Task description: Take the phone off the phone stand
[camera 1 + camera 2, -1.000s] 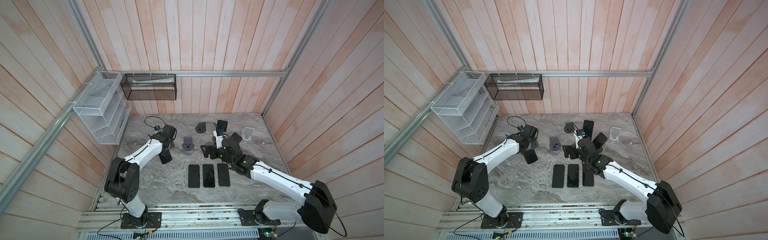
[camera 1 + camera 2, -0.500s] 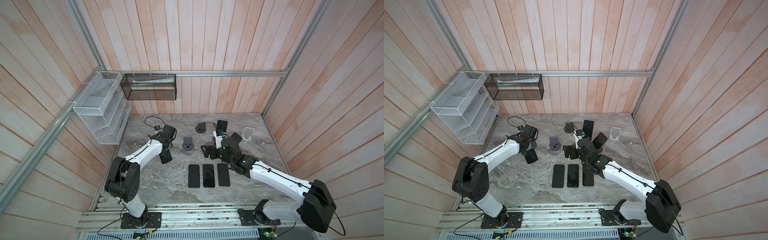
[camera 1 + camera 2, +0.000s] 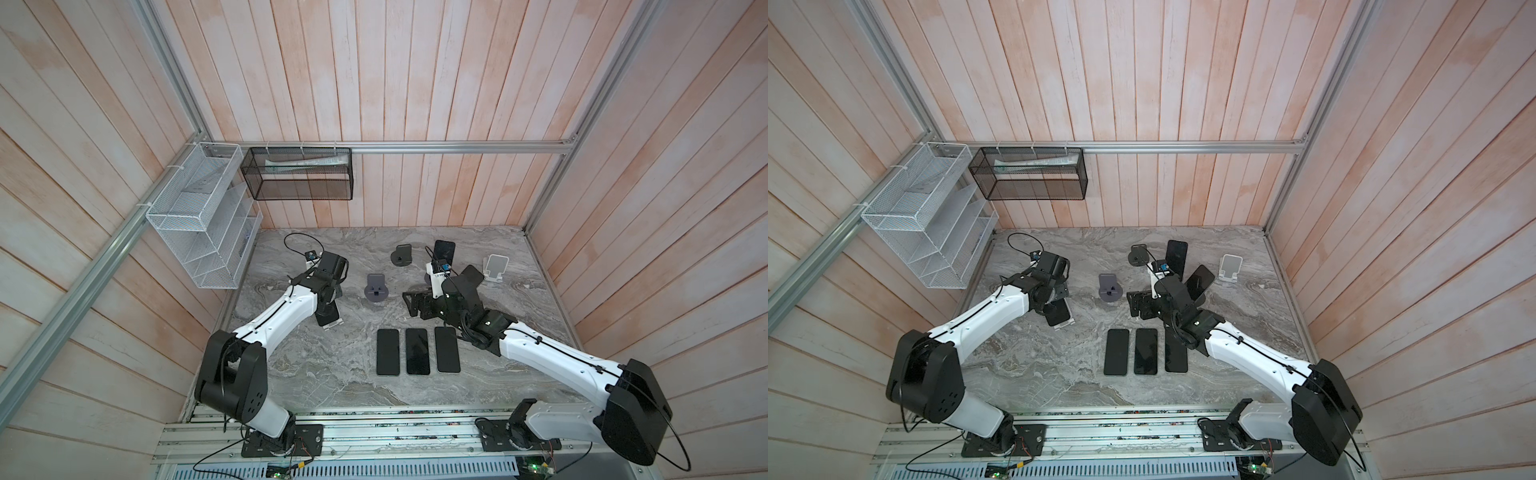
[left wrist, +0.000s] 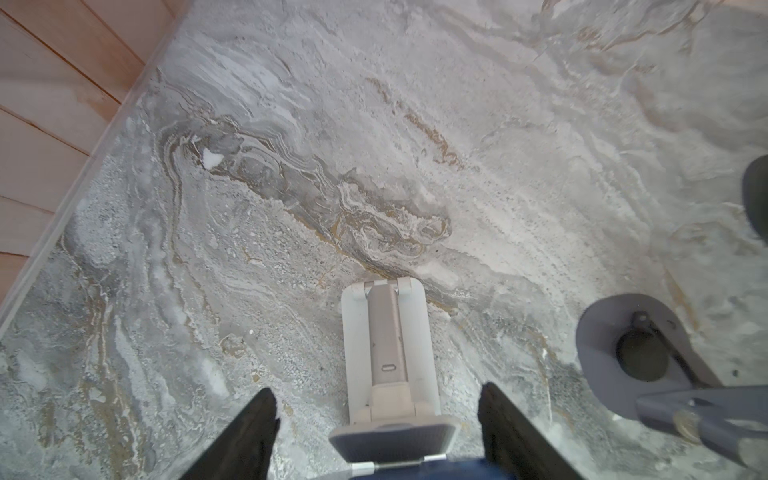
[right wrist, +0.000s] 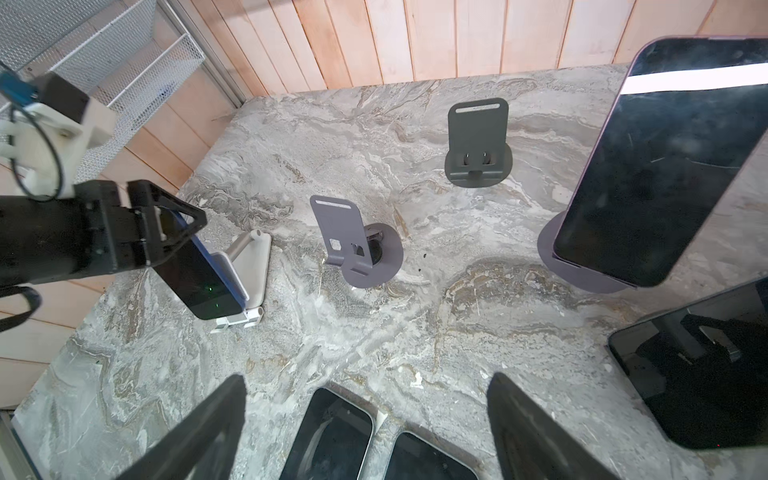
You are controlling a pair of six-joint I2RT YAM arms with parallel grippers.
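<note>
Left gripper [image 4: 376,390]: set over the phone from above, black fingers [image 4: 249,432] straddling its upper end, one at each side edge. This approach keeps the screen and the stand's lip free. Whether the pads actually press the edges I cannot tell, as the contact is hidden.
Right gripper [image 5: 366,380]: jaws wide apart with nothing between them. It hovers over the flat phones, apart from the left arm's work, so I judge it idle for this step.
Tabletop [image 3: 324,374]: grey marble pattern, carries everything.
Three flat phones [image 3: 417,351]: face up, side by side in a neat row near the front. Judged to be the set-down zone, with bare table beside the row for one more.
Phone [image 5: 199,274]: task item. It is at the left gripper, screen outward, just off the white folding stand with its bottom edge out of the lip. Lift stage by my reading.
White folding stand [image 5: 249,266]: hinged back plate no longer props the phone. It looks light and unanchored, so it would likely drag or tip if the phone is pulled forward rather than lifted up clear of it.
Empty grey stand [image 3: 376,289]: near, toward the centre, with no phone on it. A sideways swing could clip it.
</note>
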